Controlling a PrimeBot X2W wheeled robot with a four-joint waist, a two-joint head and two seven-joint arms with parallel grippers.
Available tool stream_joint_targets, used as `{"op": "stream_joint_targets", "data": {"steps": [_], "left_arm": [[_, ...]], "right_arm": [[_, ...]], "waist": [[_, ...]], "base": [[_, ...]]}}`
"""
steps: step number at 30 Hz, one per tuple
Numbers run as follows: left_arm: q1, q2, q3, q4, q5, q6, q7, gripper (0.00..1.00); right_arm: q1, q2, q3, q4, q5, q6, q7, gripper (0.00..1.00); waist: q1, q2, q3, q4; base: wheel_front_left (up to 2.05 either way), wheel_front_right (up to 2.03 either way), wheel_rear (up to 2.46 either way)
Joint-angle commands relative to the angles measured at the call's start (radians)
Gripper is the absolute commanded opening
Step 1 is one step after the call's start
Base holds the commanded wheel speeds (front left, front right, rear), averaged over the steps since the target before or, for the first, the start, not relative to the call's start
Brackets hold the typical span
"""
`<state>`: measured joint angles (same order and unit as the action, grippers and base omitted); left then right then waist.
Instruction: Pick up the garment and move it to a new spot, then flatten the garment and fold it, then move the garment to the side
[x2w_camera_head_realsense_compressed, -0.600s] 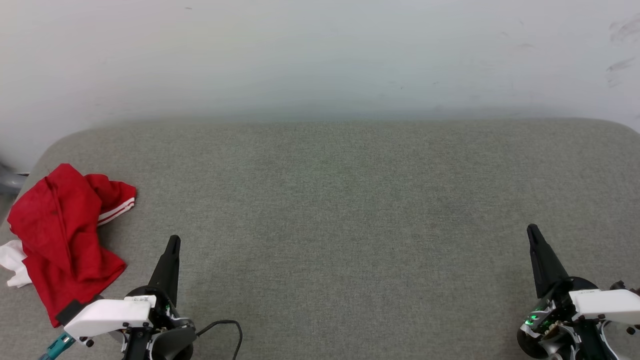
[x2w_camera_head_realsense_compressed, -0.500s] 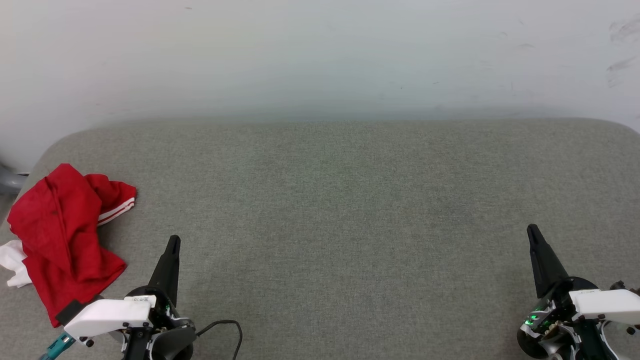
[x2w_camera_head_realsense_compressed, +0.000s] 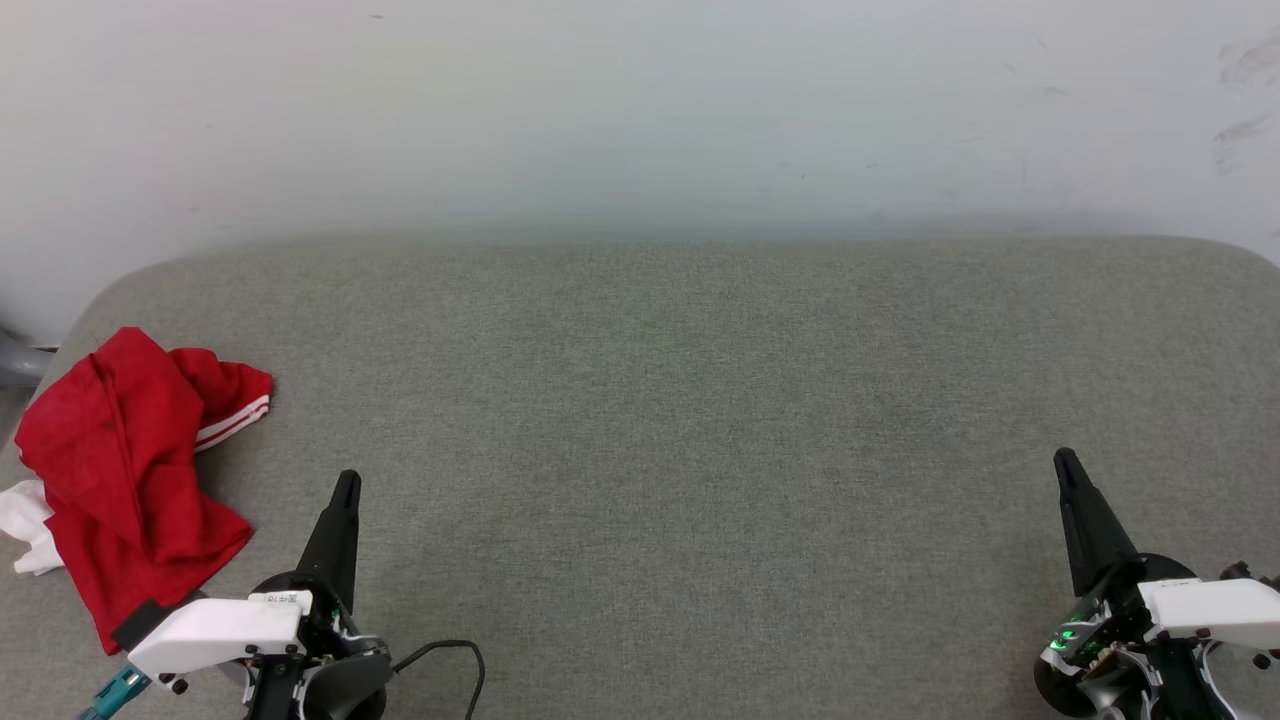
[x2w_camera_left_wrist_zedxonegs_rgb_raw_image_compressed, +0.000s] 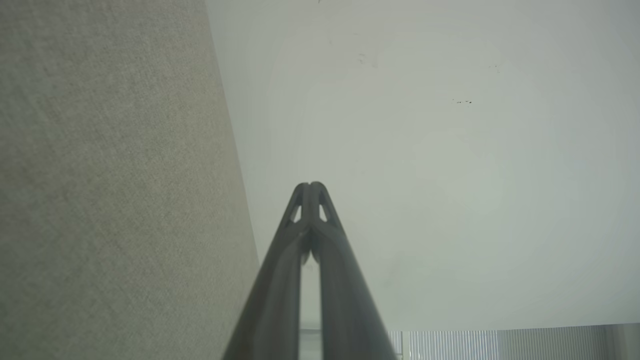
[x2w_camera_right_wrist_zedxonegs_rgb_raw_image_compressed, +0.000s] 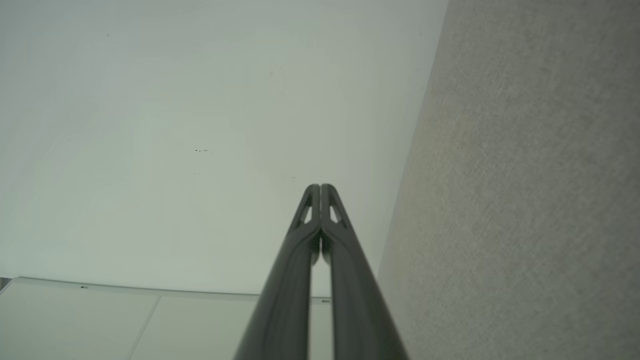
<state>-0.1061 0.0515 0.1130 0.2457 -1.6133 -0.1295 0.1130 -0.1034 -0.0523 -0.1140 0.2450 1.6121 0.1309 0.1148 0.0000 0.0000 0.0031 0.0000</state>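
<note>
Wide grey padded bench ahead, pale scuffed wall behind it at 12 o'clock. One garment on the bench, way out at 8 o'clock by the left edge: a crumpled red heap, a red-and-white striped trim poking out towards 2 o'clock, a bit of white cloth spilling at its 9 o'clock side. Its print is not readable. A grey object peeks in past the bench edge above it; I cannot tell what it is.

Two grippers. The left gripper sits at 7 o'clock, pointing to 12, the garment at its 9 o'clock, near but apart, bare bench cloth between them. That arm's white wrist casing overlaps the garment's lowest corner from the head camera. One black cable loops beside that wrist. The right gripper is at 4 o'clock, well apart from the garment.

Left wrist camera: both fingers pressed tip to tip, closed on nothing. Right wrist camera: fingers likewise closed and empty, both aimed at the wall with bench cloth alongside.
</note>
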Motion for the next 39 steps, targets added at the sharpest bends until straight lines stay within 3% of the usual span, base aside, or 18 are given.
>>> {"op": "stream_joint_targets", "data": {"steps": [1, 4, 5, 24, 39], "left_arm": [[-0.007, -0.002, 0.002, -0.001, 0.003, -0.003, 0.003, 0.0], [-0.007, -0.002, 0.002, -0.001, 0.003, -0.003, 0.003, 0.0], [0.0, 0.0, 0.0, 0.0, 0.0, 0.0, 0.0, 1.0], [-0.024, -0.001, -0.077, -0.031, 0.058, 0.0, -0.085, 1.0], [-0.023, 0.001, -0.089, -0.073, 0.394, 0.0, -0.146, 1.0]], "right_arm": [[-0.013, 0.006, 0.001, 0.001, 0.0, 0.0, 0.0, 0.0], [-0.013, 0.006, 0.001, 0.001, 0.0, 0.0, 0.0, 0.0], [0.0, 0.0, 0.0, 0.0, 0.0, 0.0, 0.0, 1.0], [0.013, -0.01, 0.048, -0.044, -0.046, 0.0, -0.082, 1.0], [0.007, -0.018, 0.072, -0.062, -0.399, 0.0, -0.146, 1.0]], "waist": [[0.0, 0.0, 0.0, 0.0], [0.0, 0.0, 0.0, 0.0], [0.0, 0.0, 0.0, 0.0], [0.0, 0.0, 0.002, 0.001], [0.0, 0.0, 0.003, 0.001]], "base": [[0.0, 0.0, 0.0], [0.0, 0.0, 0.0], [0.0, 0.0, 0.0], [0.0, 0.0, 0.0], [0.0, 0.0, 0.0]]}}
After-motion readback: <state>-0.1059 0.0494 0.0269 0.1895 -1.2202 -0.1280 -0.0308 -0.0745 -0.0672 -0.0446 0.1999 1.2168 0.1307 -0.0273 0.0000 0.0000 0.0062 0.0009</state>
